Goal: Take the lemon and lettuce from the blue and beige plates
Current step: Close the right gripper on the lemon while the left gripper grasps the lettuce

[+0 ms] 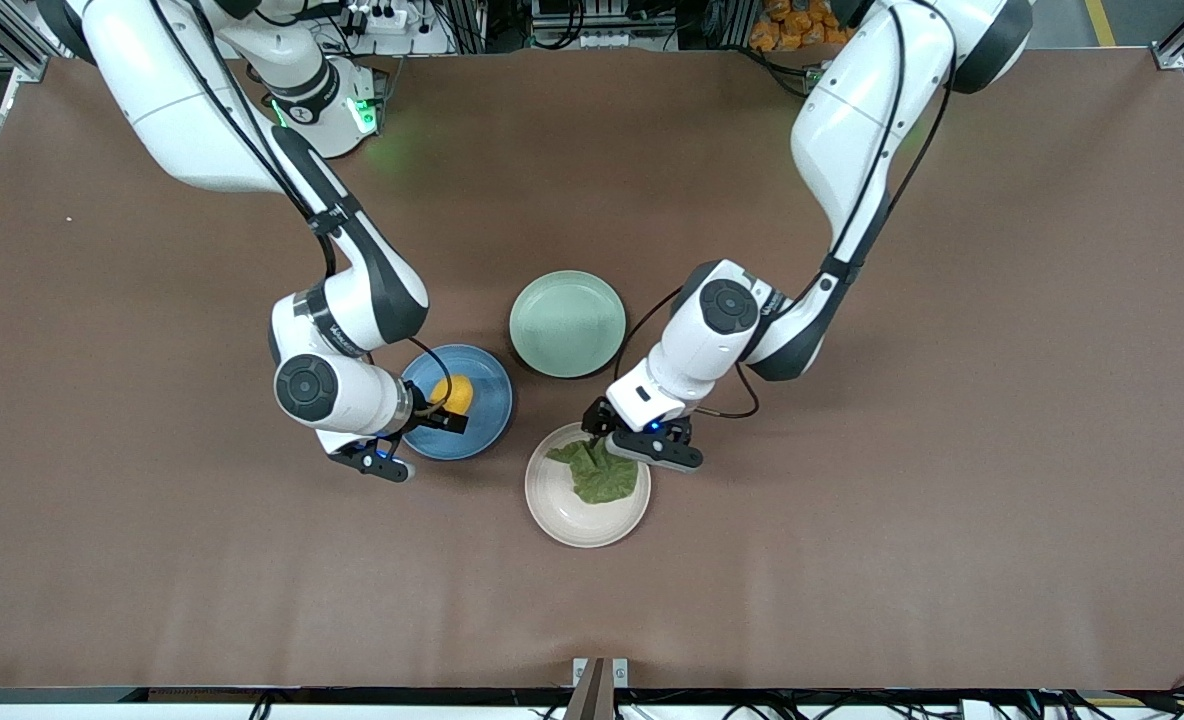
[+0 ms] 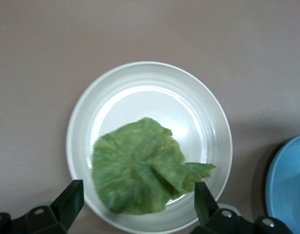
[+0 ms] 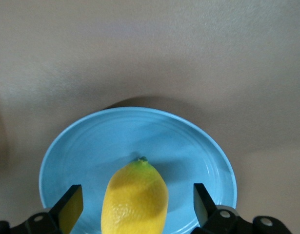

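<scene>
The yellow lemon (image 1: pixel 454 394) lies on the blue plate (image 1: pixel 480 415). My right gripper (image 1: pixel 439 408) is open over that plate, its fingers either side of the lemon (image 3: pixel 135 200) with gaps to both; the blue plate (image 3: pixel 86 151) fills the lower half of the right wrist view. The green lettuce leaf (image 1: pixel 597 472) lies flat on the beige plate (image 1: pixel 577 520). My left gripper (image 1: pixel 607 432) is open low over that plate's edge toward the robots. In the left wrist view the lettuce (image 2: pixel 137 168) lies on the beige plate (image 2: pixel 140 87) between the spread fingertips (image 2: pixel 71 197).
A pale mint-green plate (image 1: pixel 567 323) stands on the brown table, farther from the front camera than the other two plates. The blue plate's edge also shows in the left wrist view (image 2: pixel 286 180).
</scene>
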Tool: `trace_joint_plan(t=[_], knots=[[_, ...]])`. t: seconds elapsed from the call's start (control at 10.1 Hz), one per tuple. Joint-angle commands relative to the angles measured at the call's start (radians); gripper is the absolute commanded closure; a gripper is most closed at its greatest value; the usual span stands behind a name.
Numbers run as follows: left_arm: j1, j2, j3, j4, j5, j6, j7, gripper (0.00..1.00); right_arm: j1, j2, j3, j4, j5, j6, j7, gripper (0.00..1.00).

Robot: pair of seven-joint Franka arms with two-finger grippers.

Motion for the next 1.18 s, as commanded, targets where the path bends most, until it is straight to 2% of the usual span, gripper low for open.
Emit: trace_joint_plan(t=[0.0,0.3,0.39,0.49,0.69,0.79,0.89,0.99,1.08], knots=[[-0.047,0.083,0.030,0.078,-0.002,0.053,-0.012,0.00,0.001,0.012,0.004,-0.009,0.010,0.012,0.024,0.00],[-0.153,0.108,0.145,0.084,-0.003,0.065,-0.010,0.00,0.014,0.023,0.019,-0.013,0.006,0.012,0.027,0.00],[-0.160,0.109,0.151,0.084,-0.002,0.065,-0.010,0.00,0.015,0.023,0.019,-0.011,0.007,0.012,0.030,0.00],[-0.161,0.112,0.151,0.084,-0.002,0.065,-0.010,0.00,0.017,0.023,0.019,-0.023,0.001,0.013,0.028,0.06],[-0.161,0.126,0.153,0.086,0.000,0.073,-0.006,0.00,0.015,0.022,0.019,-0.025,0.001,0.012,0.028,0.51],[-0.161,0.128,0.153,0.086,0.000,0.074,-0.003,0.07,0.011,0.019,0.019,-0.023,0.001,0.009,0.028,0.74],[-0.161,0.134,0.155,0.086,0.001,0.075,-0.003,0.17,0.003,0.008,0.037,-0.013,0.001,-0.002,0.021,0.90],[-0.161,0.138,0.167,0.084,0.000,0.075,-0.003,0.27,-0.015,-0.015,0.047,-0.008,0.001,-0.035,0.004,1.00],[-0.162,0.138,0.168,0.084,0.001,0.075,-0.001,0.67,-0.061,-0.067,0.061,-0.003,0.009,-0.104,-0.046,1.00]])
